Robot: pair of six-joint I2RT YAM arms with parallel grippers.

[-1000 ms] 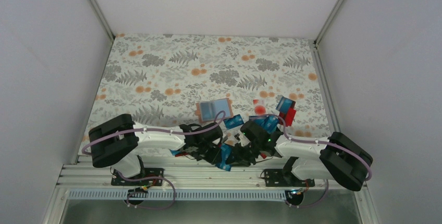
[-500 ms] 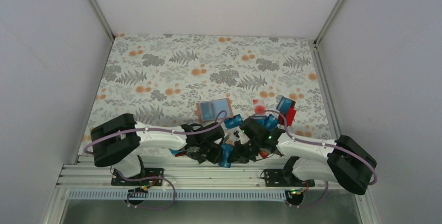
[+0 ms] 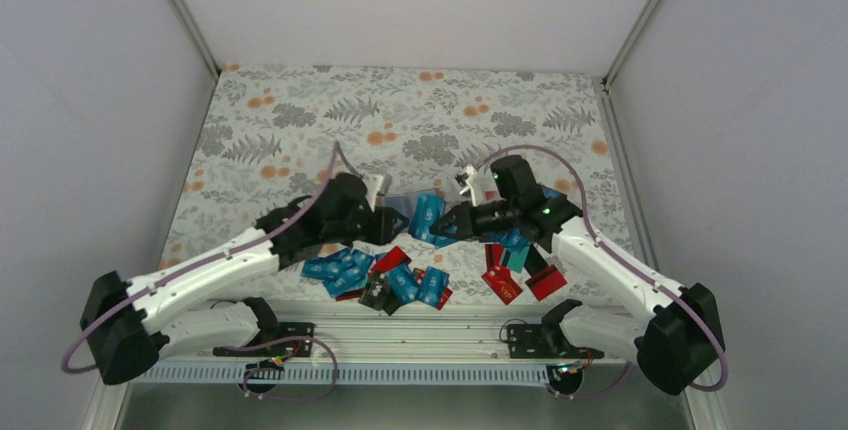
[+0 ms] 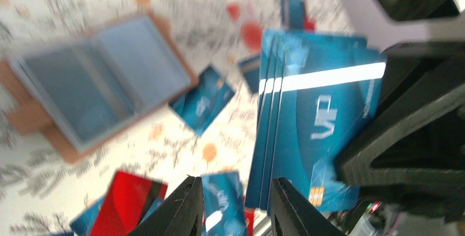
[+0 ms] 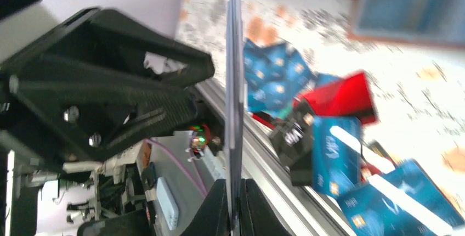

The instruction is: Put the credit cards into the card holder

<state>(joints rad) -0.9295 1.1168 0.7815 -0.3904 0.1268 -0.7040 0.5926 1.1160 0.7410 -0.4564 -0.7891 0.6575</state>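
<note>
Table: a floral-printed table top (image 3: 300, 130) fills the middle of the top view.
Right gripper: the black two-finger right gripper (image 3: 443, 227) sits centre-right in the top view. It is clenched on a stack of teal-blue plastic credit cards (image 4: 318, 115).
Left gripper: the black two-finger left gripper (image 3: 390, 220) sits at the centre of the top view, facing the right one. Its fingers are apart and pinch nothing.
Card holder: the flat tan leather-like card holder (image 4: 93, 93) lies open on the table, clear pockets up, at the upper left of the left wrist view.
Held stack: it is off the table and stands on edge. Its long axis runs up the left wrist frame, leaning slightly right. In the right wrist view it is edge-on, pointing straight out from the fingers.
Loose cards: blue, red and black loose cards (image 3: 345, 265) lie scattered at the lower centre, below both grippers.
</note>
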